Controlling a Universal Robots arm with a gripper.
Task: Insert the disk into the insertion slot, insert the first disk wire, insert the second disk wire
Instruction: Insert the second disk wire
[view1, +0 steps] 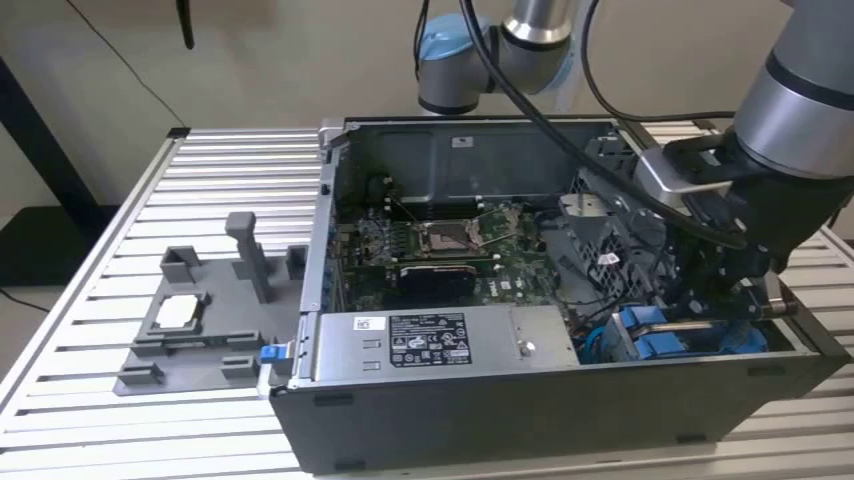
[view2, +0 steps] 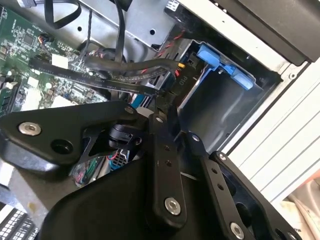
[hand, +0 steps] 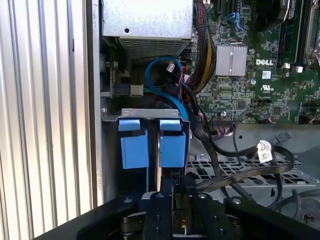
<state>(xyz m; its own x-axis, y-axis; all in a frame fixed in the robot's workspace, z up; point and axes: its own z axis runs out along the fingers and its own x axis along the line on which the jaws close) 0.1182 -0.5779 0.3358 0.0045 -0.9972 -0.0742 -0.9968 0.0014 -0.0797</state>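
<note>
My gripper (view1: 714, 308) hangs inside the open computer case, just over the dark grey drive cage (view1: 694, 345) at the exterior view's right. Its black fingers (view2: 161, 150) are shut on the end of a flat black disk wire (view2: 100, 80), which trails off across the case floor (hand: 250, 172). In the first wrist view the gripper (hand: 178, 189) stands right before the insertion slot (hand: 159, 165), between two blue plastic pieces (hand: 135, 147) set side by side. A thin silver edge shows in that gap. I cannot tell whether it is the disk.
A grey labelled power-supply box (view1: 427, 340) lies along the case's front wall. The green motherboard (view1: 454, 240) fills the middle. Bundled wires (hand: 200, 60) and a blue cable (hand: 162, 92) crowd the space beyond the cage. A grey fixture (view1: 200, 320) sits on the slatted table.
</note>
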